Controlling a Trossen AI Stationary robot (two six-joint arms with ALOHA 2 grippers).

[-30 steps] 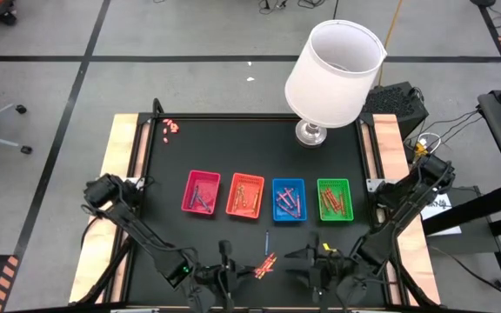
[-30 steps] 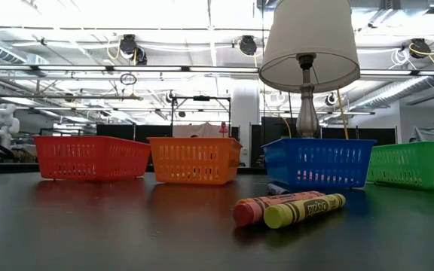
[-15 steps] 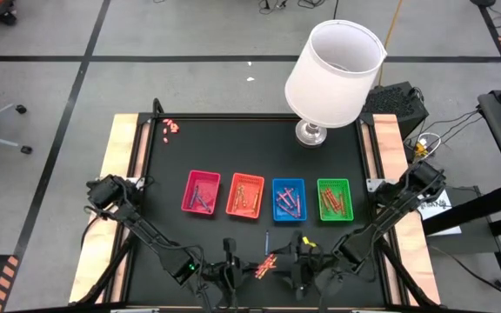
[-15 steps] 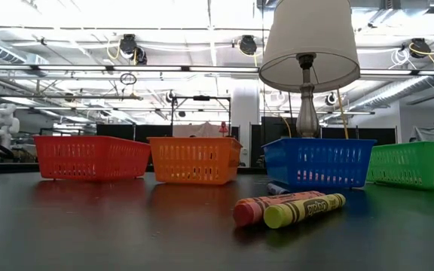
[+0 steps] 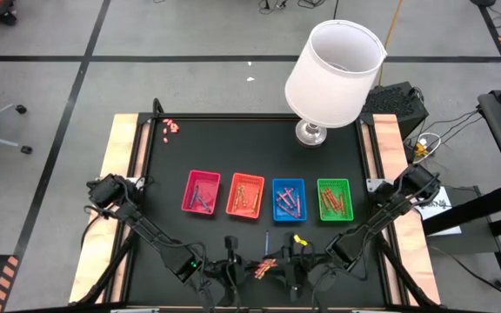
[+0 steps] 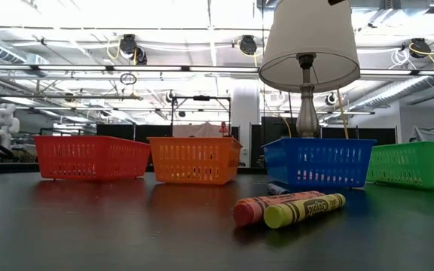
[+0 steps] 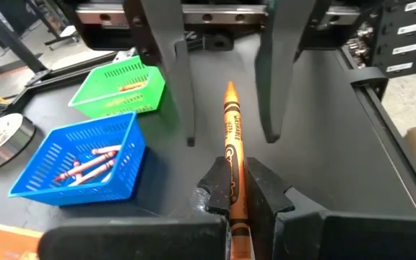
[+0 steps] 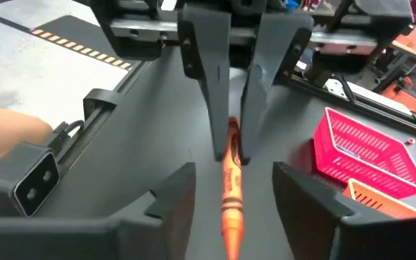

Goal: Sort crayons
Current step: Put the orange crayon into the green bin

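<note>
Near edge of a black table [image 5: 320,139], centre: left gripper [image 7: 231,196] clamped on an orange crayon [image 7: 232,141], pointing it toward the right gripper [image 8: 230,189]. Right gripper facing it from the right, fingers apart on either side of the crayon's tip without touching.

Just beyond on the tabletop: a red crayon [image 6: 256,208] and a yellow crayon [image 6: 304,209] lying side by side, touching; a blue crayon [image 5: 267,240] slightly farther toward the trays.

Mid-table, a row of four small trays, left to right: red tray [image 5: 188,184], orange tray [image 5: 232,186], blue tray [image 5: 277,188], green tray [image 5: 321,189], each holding several crayons.

Far right of the table: a lamp with a white shade [image 5: 335,72] on a silver base [image 5: 310,133], standing behind the blue and green trays.

Far left corner: a small cluster of pink-red bits [image 5: 171,127].

Past the table: grey floor with dark tape lines; in the low view, a lit workshop ceiling.
</note>
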